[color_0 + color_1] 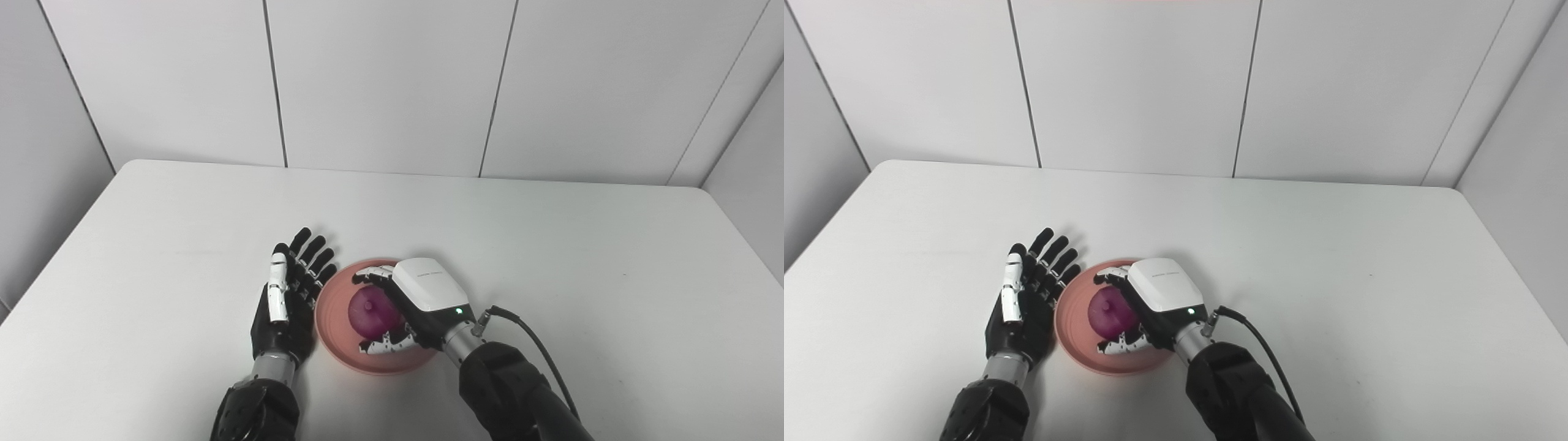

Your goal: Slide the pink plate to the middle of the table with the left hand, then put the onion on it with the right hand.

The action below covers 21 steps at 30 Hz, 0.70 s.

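Note:
A pink plate (334, 321) lies on the white table near its front middle. On the plate sits a purple onion (369, 308), and my right hand (419, 297) reaches over it from the right. Its fingers curl round the far side of the onion and the thumb is at the near side, but the hand is part open and letting go of the onion. My left hand (289, 297) rests on the table just left of the plate, on its edge, fingers straight and apart and pointing away from me. Its palm faces the plate's left rim, touching it or nearly so. It holds nothing.
The white table (551, 257) stretches wide to the right and back, bounded by grey wall panels behind and at both sides. A black cable (533, 337) loops off my right wrist.

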Available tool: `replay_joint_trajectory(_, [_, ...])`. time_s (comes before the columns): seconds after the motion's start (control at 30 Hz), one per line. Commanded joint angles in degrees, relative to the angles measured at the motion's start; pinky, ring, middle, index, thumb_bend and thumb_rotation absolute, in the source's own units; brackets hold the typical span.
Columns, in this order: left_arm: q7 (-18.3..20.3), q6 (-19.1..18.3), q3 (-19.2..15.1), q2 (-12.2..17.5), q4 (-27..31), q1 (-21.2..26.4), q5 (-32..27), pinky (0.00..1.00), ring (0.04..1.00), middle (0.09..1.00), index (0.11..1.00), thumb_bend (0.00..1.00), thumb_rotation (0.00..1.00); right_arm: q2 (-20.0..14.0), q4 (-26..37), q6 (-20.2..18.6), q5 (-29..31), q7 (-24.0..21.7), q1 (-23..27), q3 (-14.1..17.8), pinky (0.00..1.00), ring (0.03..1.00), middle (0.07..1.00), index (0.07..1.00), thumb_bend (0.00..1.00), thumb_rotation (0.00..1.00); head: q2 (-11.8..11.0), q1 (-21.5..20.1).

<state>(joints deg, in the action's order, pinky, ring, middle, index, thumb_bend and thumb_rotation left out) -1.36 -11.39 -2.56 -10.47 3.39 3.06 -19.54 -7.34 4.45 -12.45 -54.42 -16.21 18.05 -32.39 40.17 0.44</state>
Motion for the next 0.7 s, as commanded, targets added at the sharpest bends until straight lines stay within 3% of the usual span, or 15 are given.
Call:
replay_joint_trajectory(0.0, [-0.9, -0.7, 0.2, -1.7, -0.6, 0.0, 0.3, 0.88, 0.874, 0.881, 0.867, 0.38, 1.00, -0.1, 0.9, 0.2, -0.9, -0.4, 1.9, 0.4, 0.78, 0.787, 0.814, 0.801, 0.83, 0.34, 0.1, 0.0])
replay_joint_trajectory(0.27, [-0.4, 0.1, 0.0, -1.5, -1.4, 0.1, 0.0, 0.88, 0.877, 0.883, 0.870, 0.38, 1.00, -0.5, 1.1, 0.2, -1.9, -1.4, 2.1, 0.6, 0.82, 0.829, 0.862, 0.853, 0.86, 0.42, -0.1, -0.1])
replay_joint_trajectory(0.43, [-0.5, 0.3, 0.2, -1.3, -1.5, 0.0, 0.3, 0.87, 0.871, 0.880, 0.869, 0.38, 1.00, -0.7, 2.2, 0.4, -1.7, -1.2, 2.1, 1.4, 0.86, 0.877, 0.904, 0.907, 0.90, 0.55, -0.2, -0.2])
replay_joint_trajectory(0.67, [-0.2, -0.3, 0.2, -1.0, -1.2, -0.1, -0.2, 0.87, 0.882, 0.887, 0.873, 0.39, 1.00, -0.1, 5.6, 2.3, 4.1, 1.3, 0.9, 6.0, 0.87, 0.887, 0.920, 0.931, 0.92, 0.58, -0.4, -0.5])
